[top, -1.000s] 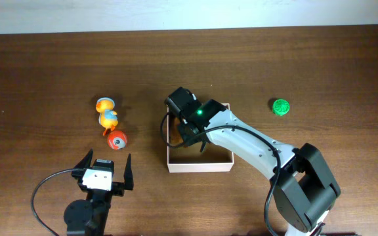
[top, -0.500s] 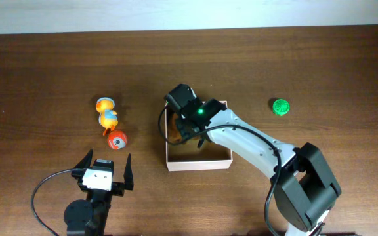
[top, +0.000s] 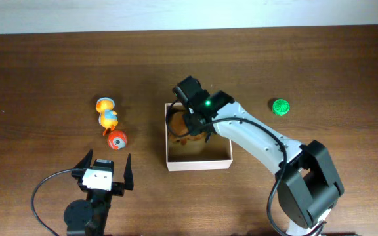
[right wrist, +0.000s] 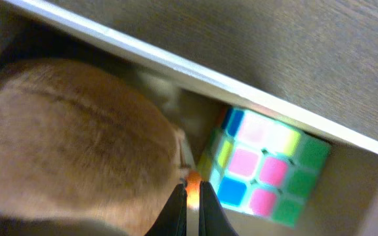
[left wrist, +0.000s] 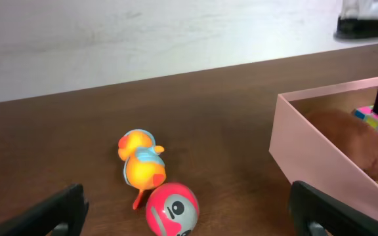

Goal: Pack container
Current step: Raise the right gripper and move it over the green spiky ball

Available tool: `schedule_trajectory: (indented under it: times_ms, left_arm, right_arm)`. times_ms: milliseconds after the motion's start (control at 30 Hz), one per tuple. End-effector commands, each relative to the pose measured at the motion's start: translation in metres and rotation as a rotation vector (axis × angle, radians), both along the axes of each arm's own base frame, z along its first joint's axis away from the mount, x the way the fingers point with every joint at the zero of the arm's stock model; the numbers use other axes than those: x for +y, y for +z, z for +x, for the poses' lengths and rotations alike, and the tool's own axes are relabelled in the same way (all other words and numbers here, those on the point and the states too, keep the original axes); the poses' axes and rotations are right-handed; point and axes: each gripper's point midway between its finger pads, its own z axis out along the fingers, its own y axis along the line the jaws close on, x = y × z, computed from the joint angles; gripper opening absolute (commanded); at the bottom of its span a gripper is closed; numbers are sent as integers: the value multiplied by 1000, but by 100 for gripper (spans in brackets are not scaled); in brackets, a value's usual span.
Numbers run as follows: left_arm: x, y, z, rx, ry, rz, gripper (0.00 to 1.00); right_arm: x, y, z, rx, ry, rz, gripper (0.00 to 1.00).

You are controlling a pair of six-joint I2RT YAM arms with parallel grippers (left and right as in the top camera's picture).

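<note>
The container (top: 199,164), a shallow cream-walled box, sits mid-table. My right gripper (top: 190,131) reaches into it. In the right wrist view the right gripper (right wrist: 193,190) is shut and empty above a brown plush toy (right wrist: 71,144). The toy lies inside the container by its wall (right wrist: 176,65). A pastel puzzle cube (right wrist: 261,170) lies beside the toy. My left gripper (top: 104,169) is open and empty near the table's front edge. An orange duck toy (top: 106,113) and a red ball with a grey face (top: 117,139) lie left of the container.
A green ball (top: 281,107) lies right of the container. In the left wrist view the duck (left wrist: 140,164) and the red ball (left wrist: 171,208) lie ahead between the open fingers. The container's wall (left wrist: 320,154) shows at the right, with the plush toy (left wrist: 356,134) inside.
My right wrist has shifted right and slightly toward the back over the container. More of the brown toy shows inside the box. The left arm has not moved.
</note>
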Motion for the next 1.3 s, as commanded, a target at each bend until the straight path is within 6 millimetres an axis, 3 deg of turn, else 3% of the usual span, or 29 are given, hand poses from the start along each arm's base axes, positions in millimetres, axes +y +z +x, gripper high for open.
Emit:
schedule_trajectory:
  times_ms: [0, 133, 167, 200, 267, 367, 433, 533, 567, 600, 767, 967, 1267]
  left_arm:
    - [0, -1, 0, -6, -5, 15, 99]
    - [0, -1, 0, -6, -5, 15, 99]
    - [0, -1, 0, -6, -5, 15, 99]
    - [0, -1, 0, -6, -5, 15, 99]
    - [0, -1, 0, -6, -5, 15, 99]
    - [0, -1, 0, -6, -5, 15, 99]
    - [0, -1, 0, -6, -5, 15, 99]
    - [0, -1, 0, -6, -5, 15, 99]
    - [0, -1, 0, -6, -5, 15, 99]
    - [0, -1, 0, -6, -5, 15, 99]
    - [0, -1, 0, -6, -5, 15, 99]
    - [0, -1, 0, -6, -5, 15, 99]
    - [0, -1, 0, -7, -5, 15, 99]
  right_arm:
    - [14, 45, 16, -69, 12, 54, 4]
    - [18, 96, 22, -126, 19, 92, 7]
    - [18, 111, 23, -142, 17, 100, 14]
    - [15, 126, 24, -158, 9, 103, 33]
    - [5, 146, 27, -172, -22, 113, 52]
    - [-24, 165, 35, -172, -108, 118, 71]
    - [-49, 168, 41, -159, -170, 106, 78]
    - [-98, 161, 46, -111, -311, 81, 80]
    - [-131, 153, 47, -75, -406, 63, 80]
    - [-149, 151, 47, -59, -462, 59, 81]
    - [-210, 133, 45, 13, -635, 55, 80]
    - [-242, 91, 38, 105, -718, 52, 81]
    - [-251, 19, 39, 119, -729, 39, 81]
